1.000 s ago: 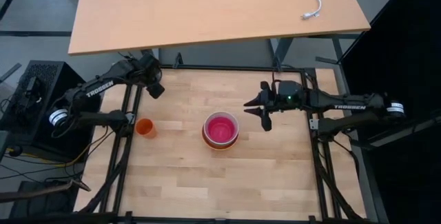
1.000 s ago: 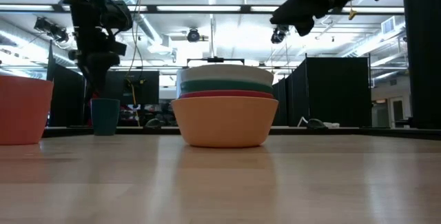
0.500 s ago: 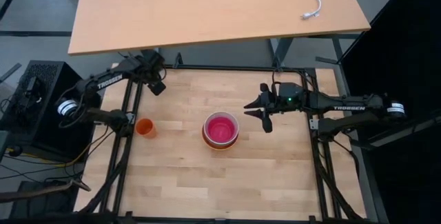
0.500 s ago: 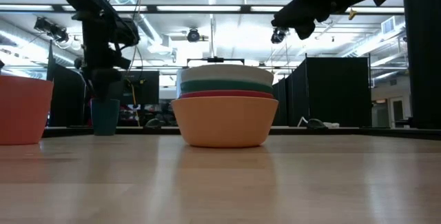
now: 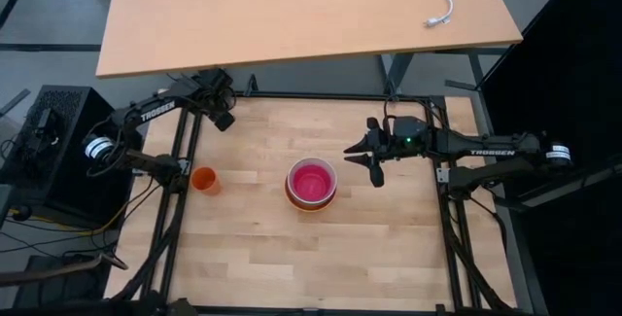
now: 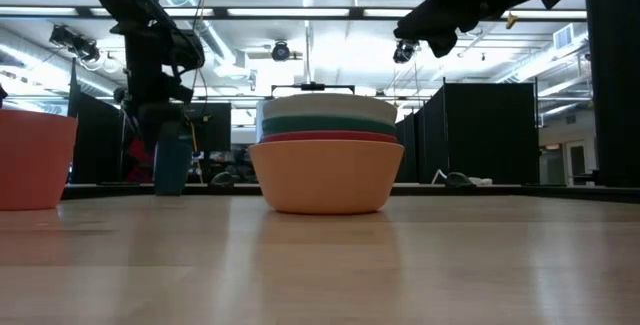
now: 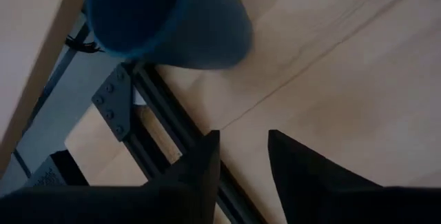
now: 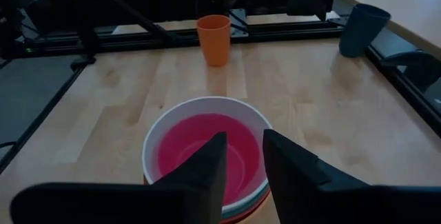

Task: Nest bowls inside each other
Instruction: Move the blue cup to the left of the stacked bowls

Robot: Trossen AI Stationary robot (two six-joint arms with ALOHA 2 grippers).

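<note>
The bowls (image 5: 311, 184) stand nested in one stack at the table's middle. From the bottom up they are yellow-orange (image 6: 325, 180), red-orange (image 6: 325, 138), teal (image 6: 325, 125) and white (image 6: 325, 108), with the magenta-pink bowl (image 8: 207, 148) inside the white one. My right gripper (image 5: 358, 153) hovers open just right of the stack, above the table, pointing at it. My left gripper (image 5: 225, 122) is open at the far left corner. Its fingers (image 7: 207, 155) stand short of the dark blue cup (image 7: 165, 17) and hold nothing.
The dark blue cup (image 8: 363, 29) stands upright by the frame's far left corner. A small orange cup (image 5: 204, 179) stands left of the stack. Black frame rails (image 5: 180, 190) run along the table's sides. Beyond the far edge is a larger desk (image 5: 301, 15) with a white cable (image 5: 442, 5).
My left gripper has gone a little toward the table's far edge, near the left corner. In the low view the dark blue cup below it now shows slightly farther right than before. The bowl stack has kept still.
</note>
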